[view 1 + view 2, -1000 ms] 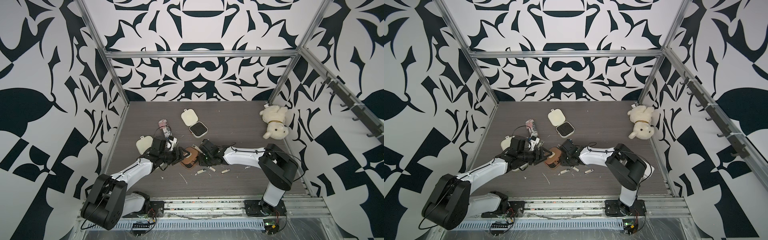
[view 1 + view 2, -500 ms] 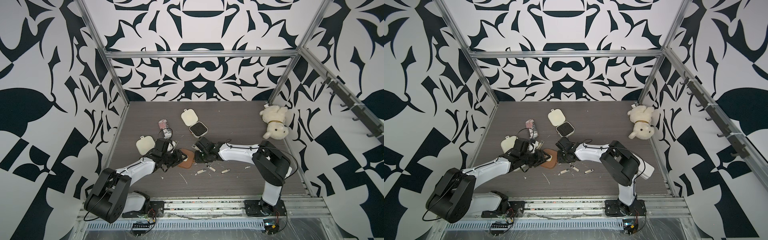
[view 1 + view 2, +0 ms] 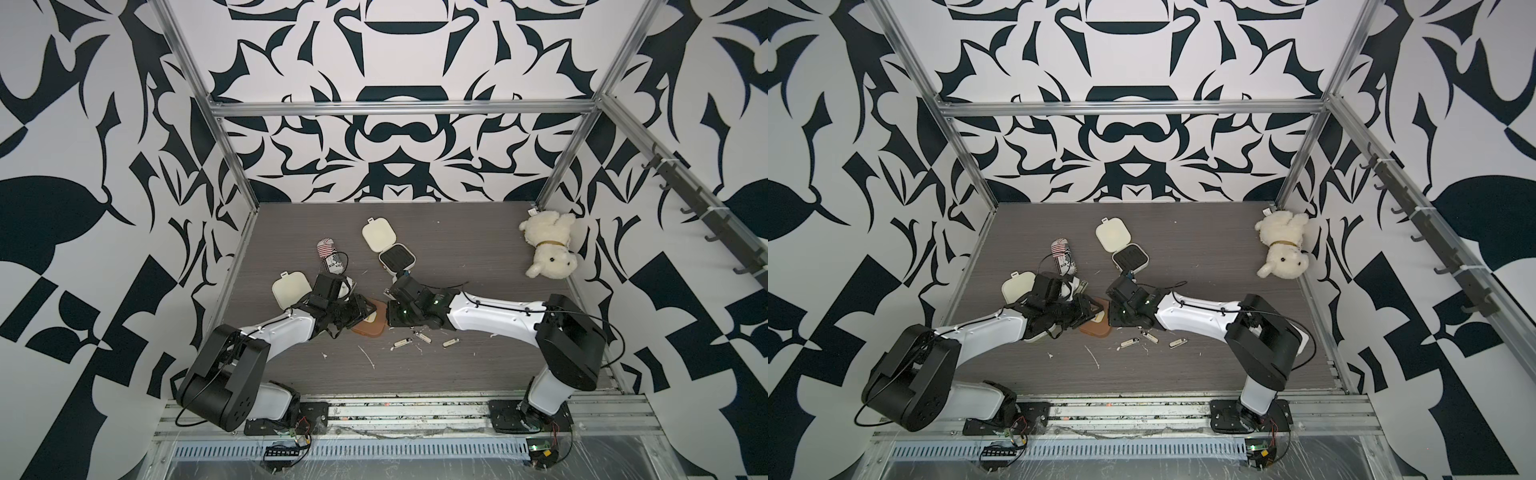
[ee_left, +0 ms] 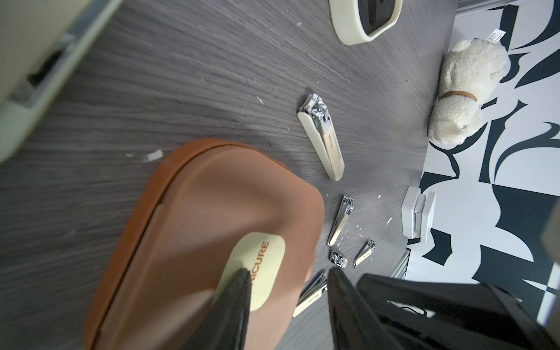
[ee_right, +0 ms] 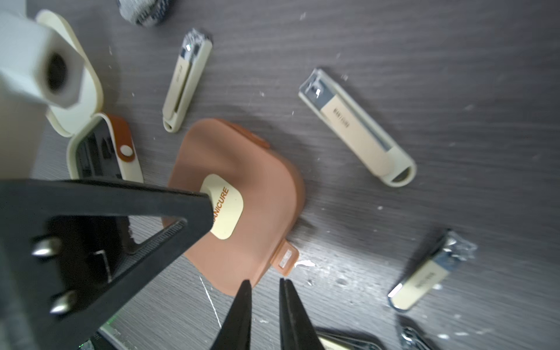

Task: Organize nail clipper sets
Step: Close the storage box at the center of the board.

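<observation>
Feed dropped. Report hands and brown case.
Left hand open, one finger atop brown case. Right hand barely open, empty, at case edge. Case shut. Loose clippers close alongside.

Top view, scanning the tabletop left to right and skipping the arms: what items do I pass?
Cream lid → can → brown case → clippers → plush dog. The open cream case is left out: it spans the brown case and the clippers.
</observation>
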Robot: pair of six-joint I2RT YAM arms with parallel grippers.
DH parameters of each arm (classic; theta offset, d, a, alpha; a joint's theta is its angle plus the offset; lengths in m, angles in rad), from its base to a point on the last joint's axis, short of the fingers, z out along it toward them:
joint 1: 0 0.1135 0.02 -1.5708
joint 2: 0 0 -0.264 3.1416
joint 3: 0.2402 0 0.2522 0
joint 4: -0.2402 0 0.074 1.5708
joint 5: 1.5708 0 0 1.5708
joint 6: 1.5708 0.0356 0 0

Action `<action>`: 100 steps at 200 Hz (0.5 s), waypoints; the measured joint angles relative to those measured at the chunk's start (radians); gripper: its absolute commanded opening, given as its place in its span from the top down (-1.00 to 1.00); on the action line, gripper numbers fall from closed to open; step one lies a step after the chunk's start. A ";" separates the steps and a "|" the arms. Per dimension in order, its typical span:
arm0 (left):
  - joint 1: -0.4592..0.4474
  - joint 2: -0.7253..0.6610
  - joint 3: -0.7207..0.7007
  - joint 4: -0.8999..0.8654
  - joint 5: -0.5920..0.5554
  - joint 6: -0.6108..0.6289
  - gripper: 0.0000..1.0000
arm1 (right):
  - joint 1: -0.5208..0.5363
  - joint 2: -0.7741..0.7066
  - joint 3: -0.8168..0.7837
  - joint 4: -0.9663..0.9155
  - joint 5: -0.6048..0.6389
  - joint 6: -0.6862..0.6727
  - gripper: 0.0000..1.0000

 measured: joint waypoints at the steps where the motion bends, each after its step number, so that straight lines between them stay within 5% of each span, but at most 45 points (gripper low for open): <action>1: 0.000 0.000 0.000 0.000 0.000 0.000 0.08 | 0.000 0.002 0.000 0.001 0.000 0.001 0.57; 100: -0.002 -0.010 0.000 -0.006 -0.024 0.000 0.08 | 0.001 0.081 0.000 0.049 -0.013 0.050 0.57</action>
